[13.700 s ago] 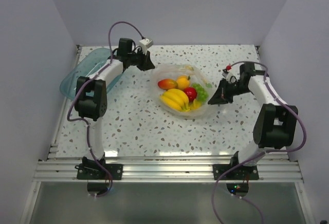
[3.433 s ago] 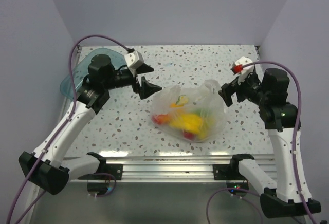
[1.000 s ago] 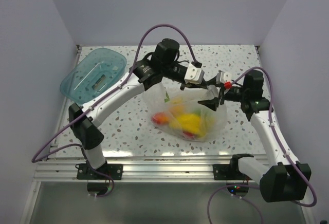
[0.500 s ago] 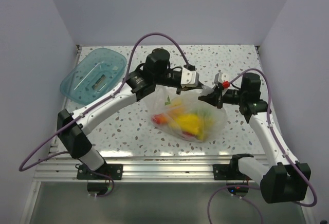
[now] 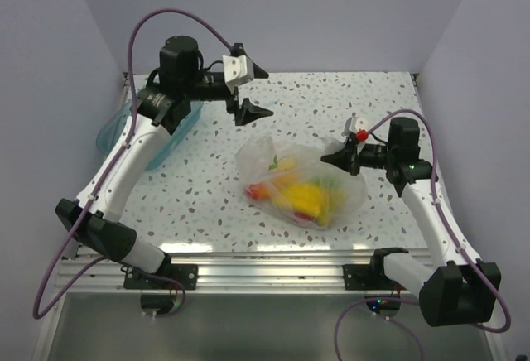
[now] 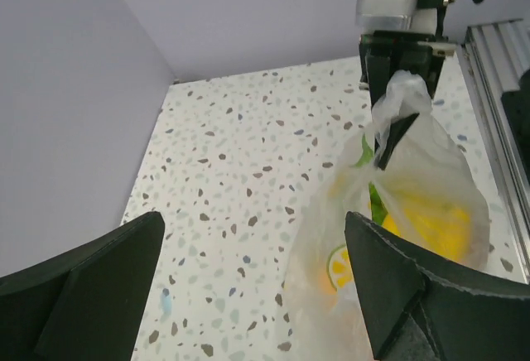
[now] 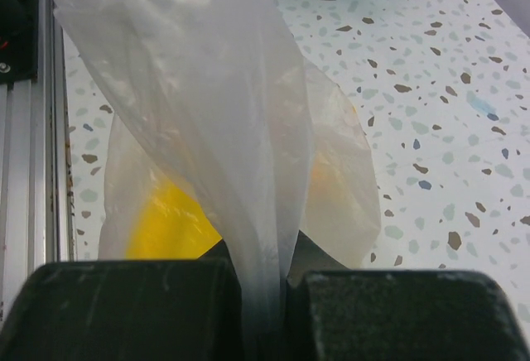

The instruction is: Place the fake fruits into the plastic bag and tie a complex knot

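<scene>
The plastic bag (image 5: 265, 158) sits in the middle of the tabletop (image 5: 373, 104) with the fake fruits (image 5: 302, 195) inside it. The right tool (image 5: 329, 160) is pinched tight on a bunched-up bit of the bag's top and holds it up. The left tool (image 5: 262, 91) is spread wide, holds nothing, and hangs high, well apart from the bag. The bag looks thin, soft and slippery, so it may crumple or slide out. The fruits look light. I think the best place to grab is the loose top on the other side, not the full belly.

Speckled table (image 5: 331, 96) carries plastic bag (image 5: 261, 159) and teal tray (image 5: 109, 136).
</scene>
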Controlling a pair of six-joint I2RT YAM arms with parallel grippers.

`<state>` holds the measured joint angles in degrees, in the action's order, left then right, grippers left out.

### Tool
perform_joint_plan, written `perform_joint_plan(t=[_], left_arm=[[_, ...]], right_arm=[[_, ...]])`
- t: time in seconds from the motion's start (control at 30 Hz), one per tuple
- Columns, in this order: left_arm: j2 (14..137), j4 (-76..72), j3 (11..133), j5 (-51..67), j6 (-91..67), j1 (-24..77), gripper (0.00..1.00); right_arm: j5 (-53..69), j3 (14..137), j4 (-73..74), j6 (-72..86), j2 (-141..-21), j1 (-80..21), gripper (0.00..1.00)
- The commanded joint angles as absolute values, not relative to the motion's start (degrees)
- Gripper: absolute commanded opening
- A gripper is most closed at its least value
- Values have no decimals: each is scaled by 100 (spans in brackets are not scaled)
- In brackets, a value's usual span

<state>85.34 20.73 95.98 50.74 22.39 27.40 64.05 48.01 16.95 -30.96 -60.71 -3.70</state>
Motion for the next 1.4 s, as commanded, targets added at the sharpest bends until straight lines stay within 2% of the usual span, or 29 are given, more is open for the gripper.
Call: perform_joint_plan(t=[0.0, 0.07, 0.27, 0.4, 0.47, 0.5, 0.53, 0.6, 0.63, 0.73, 0.83, 0.93, 0.97, 1.03, 1.13, 1.23, 1.37], left_arm=[[8999, 5083, 10482, 6309, 4129, 2549, 96], [9297, 6137, 10652, 6381, 5031, 2549, 93], [10035, 7477, 10898, 6855, 6185, 2558, 93], [10151, 7532, 10758, 6847, 6442, 2558, 93], [10134, 7489, 10644, 6794, 6521, 2558, 87], [10160, 7514, 10652, 6785, 6565, 2549, 81], [10178, 7541, 10670, 6776, 6565, 2558, 61], [10125, 7541, 10679, 6785, 6530, 2549, 41], [10073, 7532, 10661, 6794, 6556, 2540, 25], [9766, 7297, 10705, 6785, 6225, 2540, 0], [9081, 5876, 10382, 6531, 4996, 2549, 0], [7486, 2195, 8934, 5734, 3186, 2549, 0], [7201, 1545, 8155, 5139, 2459, 2549, 0], [6683, 698, 7614, 4486, 2041, 2549, 0], [6391, 1000, 7085, 4175, 2073, 2549, 0], [5944, 1081, 5964, 4358, 2583, 2549, 0], [5775, 2010, 5232, 4720, 4212, 2750, 0]], right_arm=[[6600, 5220, 2301, -3874, -6055, -378, 0], [6609, 5247, 2496, -4201, -6056, -404, 0], [6504, 5396, 2838, -4737, -6108, -475, 0], [6460, 5449, 3084, -5062, -6082, -501, 0], [6434, 5475, 3207, -5202, -6082, -501, 0], [6381, 5476, 3217, -5212, -6082, -501, 0], [6346, 5476, 3199, -5177, -6099, -501, 0], [6241, 5476, 2955, -4714, -6143, -501, 0], [6127, 5493, 2901, -4572, -6170, -501, 0], [5829, 5485, 2620, -3957, -6284, -501, 0], [5573, 5528, 2567, -3517, -6424, -501, 0], [5222, 5616, 2663, -3262, -6574, -501, 0], [4942, 5634, 2698, -3191, -6618, -501, 0], [4686, 5704, 2838, -2972, -6758, -483, 0], [4290, 5818, 3111, -2761, -6960, -457, 0], [4166, 5862, 3129, -2330, -7162, -404, 0], [4008, 5950, 3068, -1759, -7531, -387, 0]])
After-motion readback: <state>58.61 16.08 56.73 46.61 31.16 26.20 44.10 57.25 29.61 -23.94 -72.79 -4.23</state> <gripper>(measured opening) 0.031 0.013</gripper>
